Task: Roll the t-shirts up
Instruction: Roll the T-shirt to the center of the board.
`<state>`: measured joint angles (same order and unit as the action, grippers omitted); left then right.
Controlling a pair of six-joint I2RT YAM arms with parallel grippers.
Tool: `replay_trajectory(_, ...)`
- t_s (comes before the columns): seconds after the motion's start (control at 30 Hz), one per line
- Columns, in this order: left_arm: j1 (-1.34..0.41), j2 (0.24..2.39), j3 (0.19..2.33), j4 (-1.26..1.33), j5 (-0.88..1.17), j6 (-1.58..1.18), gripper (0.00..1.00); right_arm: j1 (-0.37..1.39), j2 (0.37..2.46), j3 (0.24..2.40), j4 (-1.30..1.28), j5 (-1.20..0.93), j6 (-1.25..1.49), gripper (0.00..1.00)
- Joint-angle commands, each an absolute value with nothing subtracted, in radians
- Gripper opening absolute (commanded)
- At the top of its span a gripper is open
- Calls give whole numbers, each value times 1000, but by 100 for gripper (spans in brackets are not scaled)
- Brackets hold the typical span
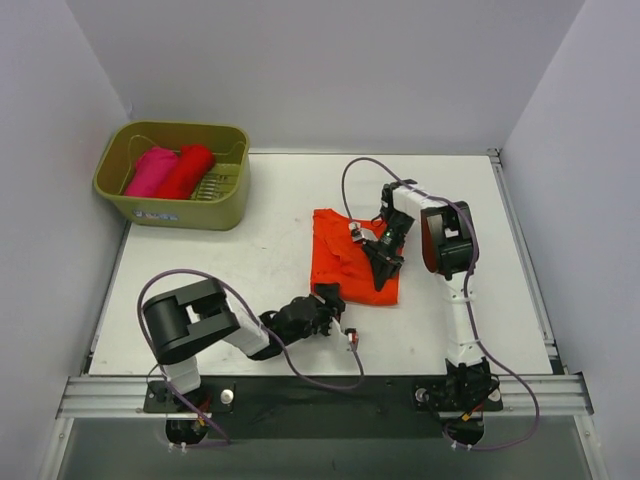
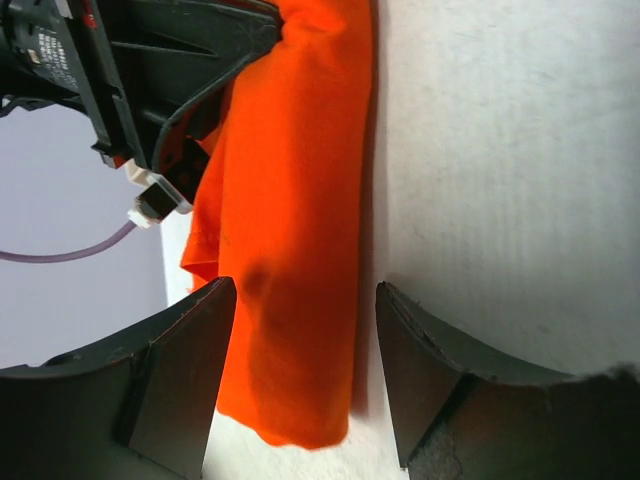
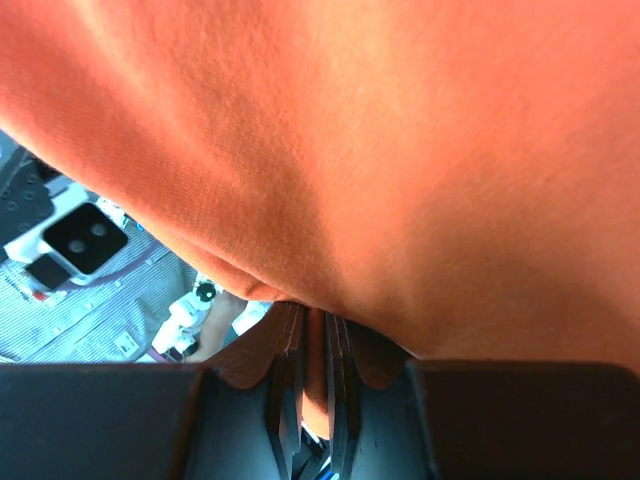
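Looking from above, we judge 2 of 3 done: the red t-shirt (image 1: 190, 170) and pink t-shirt (image 1: 152, 170) lie rolled in the green basket (image 1: 215, 212) far left, while the orange t-shirt (image 1: 345, 270) lies mid-table, unrolled. Left wrist: the left gripper (image 2: 305, 370) gapes astride its edge. Right wrist: the right gripper (image 3: 312, 335) pinches an orange fold.

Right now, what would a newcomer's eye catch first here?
The orange t-shirt lies at the middle of the table, the right gripper shut on its cloth and the left gripper open at its near edge. In the far left corner, an olive basket holds a pink t-shirt and a red t-shirt.
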<state>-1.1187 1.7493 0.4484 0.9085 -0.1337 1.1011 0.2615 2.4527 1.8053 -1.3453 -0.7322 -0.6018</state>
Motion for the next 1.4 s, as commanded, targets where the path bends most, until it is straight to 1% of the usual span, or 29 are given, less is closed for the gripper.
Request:
replay_trajectory(0.0, -1124, 1856, 483, 1024, -216, 1175, 69, 252, 2503, 1835, -1336, -684, -594, 1)
replay_trajectory(0.1, -1121, 1923, 508, 1094, -227, 1223, 69, 252, 2511, 1847, -1348, -687, -603, 1)
replay_trajectory(0.2, -1114, 1972, 558, 1054, -287, 1210, 69, 250, 2520, 1858, -1364, -692, -614, 1)
replay_trajectory(0.3, -1100, 1991, 597, 1003, -293, 1192, 65, 250, 2526, 1864, -1373, -695, -621, 1)
replay_trajectory(0.33, -1098, 1993, 613, 980, -290, 1184, 60, 250, 2528, 1865, -1374, -696, -624, 1)
replay_trajectory(0.4, -1095, 1983, 623, 910, -279, 1166, 56, 249, 2528, 1867, -1378, -698, -627, 1)
replay_trajectory(0.43, -1091, 1979, 640, 881, -272, 1155, 52, 247, 2528, 1867, -1379, -701, -630, 1)
replay_trajectory(0.53, -1066, 1942, 704, 667, -236, 1034, 47, 241, 2525, 1862, -1379, -707, -637, 2)
replay_trajectory(0.57, -1052, 1933, 757, 529, -185, 961, 45, 239, 2522, 1856, -1374, -718, -641, 2)
replay_trajectory(0.6, -1043, 1922, 782, 462, -152, 944, 44, 236, 2511, 1849, -1370, -722, -644, 12)
replay_trajectory(0.67, -1020, 1914, 836, 341, -92, 910, 40, 218, 2475, 1780, -1310, -747, -652, 17)
replay_trajectory(0.77, -974, 1905, 902, 169, 50, 884, 36, 172, 2338, 1698, -1223, -787, -698, 27)
replay_trajectory(0.8, -957, 1899, 945, 122, 146, 881, 34, 152, 2254, 1683, -1200, -813, -703, 33)
replay_trajectory(0.83, -944, 1896, 963, 39, 191, 877, 34, 123, 2206, 1663, -1177, -848, -709, 37)
replay_trajectory(0.87, -921, 1896, 985, 2, 233, 890, 33, 68, 2159, 1645, -1131, -892, -712, 45)
replay_trajectory(0.9, -919, 1893, 1014, -44, 262, 890, 31, 40, 2063, 1603, -1099, -931, -697, 58)
replay_trajectory(0.93, -917, 1887, 1019, -67, 261, 890, 30, 22, 2010, 1579, -1027, -940, -693, 67)
replay_trajectory(0.97, -917, 1881, 1026, -83, 259, 891, 29, 5, 1899, 1545, -976, -937, -690, 77)
replay_trajectory(1.0, -919, 1872, 1051, -103, 252, 888, 29, 3, 1838, 1446, -916, -901, -658, 100)
replay_trajectory(1.03, -920, 1865, 1061, -129, 236, 861, 29, 3, 1775, 1396, -790, -867, -638, 100)
replay_trajectory(1.07, -920, 1846, 1069, -136, 238, 845, 29, 3, 1652, 1334, -726, -838, -623, 100)
replay_trajectory(1.1, -920, 1836, 1075, -149, 239, 835, 29, 3, 1590, 1219, -657, -781, -573, 100)
replay_trajectory(1.13, -920, 1829, 1087, -176, 254, 825, 29, 3, 1528, 1154, -553, -757, -568, 100)
replay_trajectory(1.17, -923, 1815, 1089, -186, 265, 821, 30, 3, 1412, 1099, -510, -717, -571, 100)
replay_trajectory(1.2, -922, 1810, 1094, -201, 297, 822, 30, 24, 1355, 1045, -465, -669, -562, 100)
replay_trajectory(1.23, -923, 1807, 1103, -234, 322, 828, 31, 38, 1295, 923, -381, -596, -563, 100)
replay_trajectory(1.27, -922, 1810, 1114, -264, 384, 842, 31, 47, 1182, 876, -358, -577, -568, 100)
replay_trajectory(1.33, -922, 1821, 1134, -337, 420, 865, 31, 80, 1085, 769, -336, -516, -600, 100)
replay_trajectory(1.37, -917, 1841, 1172, -383, 493, 885, 31, 92, 1001, 744, -337, -491, -609, 100)
